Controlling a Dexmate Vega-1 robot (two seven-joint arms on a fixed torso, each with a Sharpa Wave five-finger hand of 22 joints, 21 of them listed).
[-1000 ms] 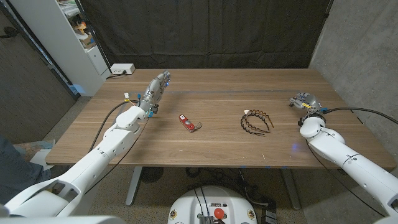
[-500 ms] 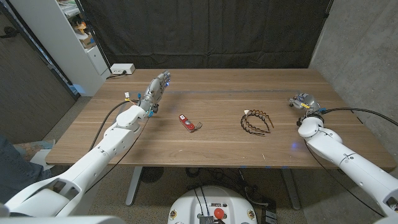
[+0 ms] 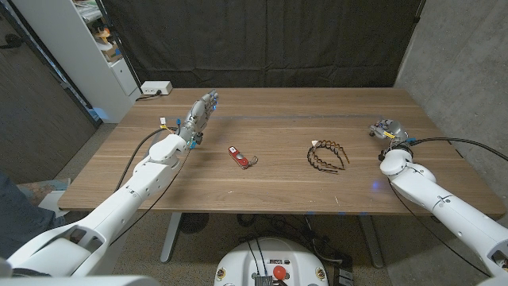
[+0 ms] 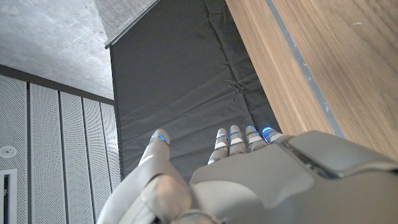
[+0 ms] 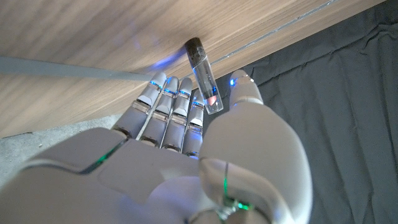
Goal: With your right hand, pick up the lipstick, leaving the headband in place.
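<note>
Honestly, that's a sketchy almost-pinch out at 3 o'clock

We see our right hand (image 3: 386,129) closing on the clear, dark-capped lipstick tube (image 5: 204,74) between thumb and fingers. Not yet held, it could slip out and roll toward the dark toothed plastic headband (image 3: 327,155).

Camera arrangement: one fixed head view, two wrist views.

The head view looks down from above the near edge of the wooden table (image 3: 278,171), taking in its whole top, both arms entering from the bottom corners, and the dark curtain (image 3: 262,40) behind. The left wrist view sits close behind the left hand (image 4: 249,180), looking along its palm past the table edge (image 4: 311,56) toward the same curtain (image 4: 180,81); the picture is turned. The right wrist view sits equally close behind the right hand (image 5: 180,155), facing the table surface (image 5: 124,37) and curtain (image 5: 348,93). All three share table and curtain.
</note>
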